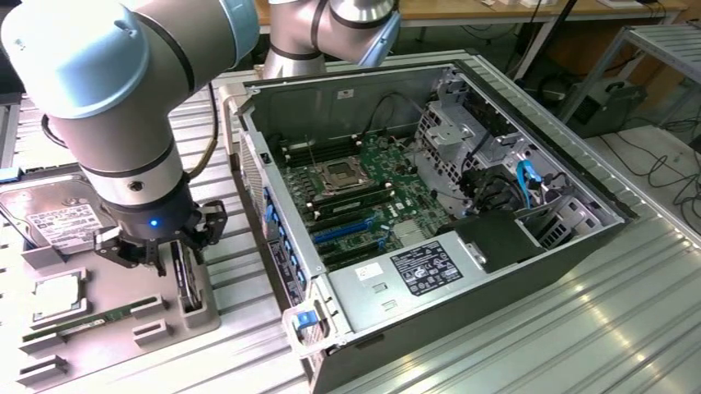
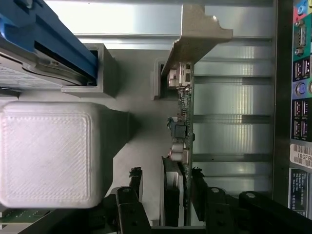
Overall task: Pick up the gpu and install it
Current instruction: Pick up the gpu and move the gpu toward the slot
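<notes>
Exterior view: the thin green circuit-board gpu [image 1: 189, 286] with its pale metal bracket stands on edge in a slot along the edge of the flat grey plastic tray [image 1: 121, 289] nearest the open black computer tower [image 1: 438, 205]. The black two-fingered gripper [image 1: 180, 258] is lowered over the card. The boxy silver hard drive [image 1: 64, 222] sits at the tray's far corner, and the narrow green memory stick [image 1: 82, 324] lies near its front edge.

Wrist view: the gpu [image 2: 187, 112] shows edge-on (bracket farthest from the fingers). The gripper [image 2: 166, 173] straddles it with the jaws spread. One finger [image 2: 134, 187] stands apart from the card. The other is just beside the board.
</notes>
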You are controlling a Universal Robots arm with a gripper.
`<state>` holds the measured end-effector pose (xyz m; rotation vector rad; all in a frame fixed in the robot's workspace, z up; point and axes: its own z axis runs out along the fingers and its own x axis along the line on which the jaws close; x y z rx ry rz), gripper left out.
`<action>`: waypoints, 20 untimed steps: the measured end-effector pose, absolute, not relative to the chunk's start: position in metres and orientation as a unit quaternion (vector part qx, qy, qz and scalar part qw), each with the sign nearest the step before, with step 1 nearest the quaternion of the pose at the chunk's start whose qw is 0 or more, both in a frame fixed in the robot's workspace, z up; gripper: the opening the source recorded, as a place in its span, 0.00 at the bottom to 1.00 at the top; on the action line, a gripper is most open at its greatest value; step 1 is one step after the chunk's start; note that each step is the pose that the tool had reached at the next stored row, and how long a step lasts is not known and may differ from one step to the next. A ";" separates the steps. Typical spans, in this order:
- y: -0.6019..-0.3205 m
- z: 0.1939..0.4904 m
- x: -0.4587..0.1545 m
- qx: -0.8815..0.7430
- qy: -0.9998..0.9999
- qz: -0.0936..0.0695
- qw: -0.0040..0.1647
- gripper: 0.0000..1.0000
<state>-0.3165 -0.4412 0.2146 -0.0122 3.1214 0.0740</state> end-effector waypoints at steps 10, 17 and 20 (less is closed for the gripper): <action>-0.442 0.213 -0.316 -0.004 1.000 0.024 0.010 0.36; -0.442 0.211 -0.316 -0.004 1.000 0.024 0.010 0.36; -0.442 0.210 -0.315 -0.004 1.000 0.024 0.010 0.36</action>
